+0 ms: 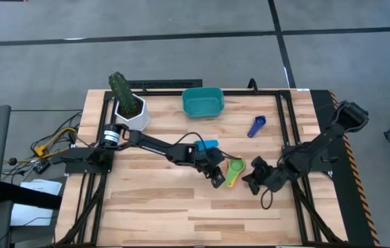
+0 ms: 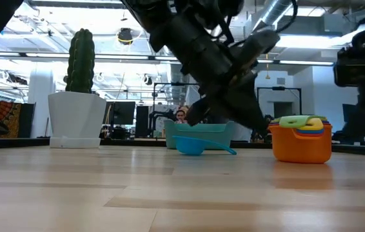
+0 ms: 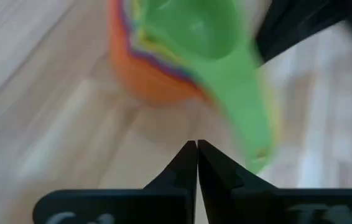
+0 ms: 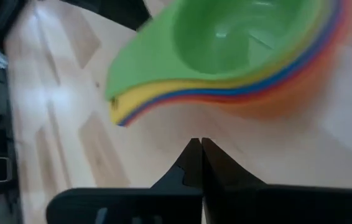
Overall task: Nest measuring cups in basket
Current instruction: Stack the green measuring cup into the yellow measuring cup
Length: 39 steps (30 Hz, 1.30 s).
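Observation:
A nested stack of measuring cups (image 1: 235,167), orange at the bottom and green on top, stands on the table between my grippers, its handles toward the near edge. It also shows in the low view as the stack (image 2: 302,138). My left gripper (image 1: 219,180) sits just left of it, shut, with the stack (image 3: 182,50) ahead of its tips. My right gripper (image 1: 247,179) is just right of it, shut, facing the stack (image 4: 238,43). A light blue cup (image 1: 207,145) and a dark blue cup (image 1: 256,126) lie apart on the table. The teal basket (image 1: 202,102) stands at the far edge.
A white pot with a green cactus (image 1: 127,103) stands at the far left, beside the left arm's base. Black rails (image 1: 288,117) run along the table's sides. Bare wood (image 1: 167,213) lies toward the near edge.

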### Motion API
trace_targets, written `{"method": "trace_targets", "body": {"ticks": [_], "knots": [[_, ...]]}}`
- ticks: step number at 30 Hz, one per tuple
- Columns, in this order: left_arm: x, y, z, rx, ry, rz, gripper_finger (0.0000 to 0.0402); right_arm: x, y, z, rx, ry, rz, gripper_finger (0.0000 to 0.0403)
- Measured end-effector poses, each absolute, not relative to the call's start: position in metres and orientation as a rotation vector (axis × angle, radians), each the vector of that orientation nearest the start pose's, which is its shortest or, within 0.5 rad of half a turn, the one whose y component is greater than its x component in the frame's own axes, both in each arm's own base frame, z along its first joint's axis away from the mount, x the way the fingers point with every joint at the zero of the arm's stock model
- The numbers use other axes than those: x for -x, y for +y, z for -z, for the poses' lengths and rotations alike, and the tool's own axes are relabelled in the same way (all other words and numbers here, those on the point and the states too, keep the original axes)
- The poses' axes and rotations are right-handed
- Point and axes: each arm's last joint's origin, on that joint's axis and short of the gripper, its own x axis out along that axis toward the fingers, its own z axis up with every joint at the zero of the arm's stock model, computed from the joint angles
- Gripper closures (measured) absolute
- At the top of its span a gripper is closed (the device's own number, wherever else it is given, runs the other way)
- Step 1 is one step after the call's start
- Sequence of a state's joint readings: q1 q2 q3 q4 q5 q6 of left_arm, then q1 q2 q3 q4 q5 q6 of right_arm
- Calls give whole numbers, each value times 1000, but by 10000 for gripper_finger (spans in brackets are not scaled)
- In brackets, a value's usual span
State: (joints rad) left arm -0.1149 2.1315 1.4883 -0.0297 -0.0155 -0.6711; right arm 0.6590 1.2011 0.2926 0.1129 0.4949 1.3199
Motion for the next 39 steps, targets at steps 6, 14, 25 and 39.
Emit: {"method": "trace_targets", "body": {"ticks": [6,14,25,39], "knots": [[-467,-66,-174,574,610,-107,401,-170,104,-121,-826,609,268,389],[-467,-70,-176,564,592,-107,401,-178,102,-122,-825,557,251,391],[-469,-74,-179,560,571,-26,401,-179,102,-123,-819,549,247,391],[-475,-76,-217,423,482,-12,401,-179,102,-123,-807,551,240,388]]}}
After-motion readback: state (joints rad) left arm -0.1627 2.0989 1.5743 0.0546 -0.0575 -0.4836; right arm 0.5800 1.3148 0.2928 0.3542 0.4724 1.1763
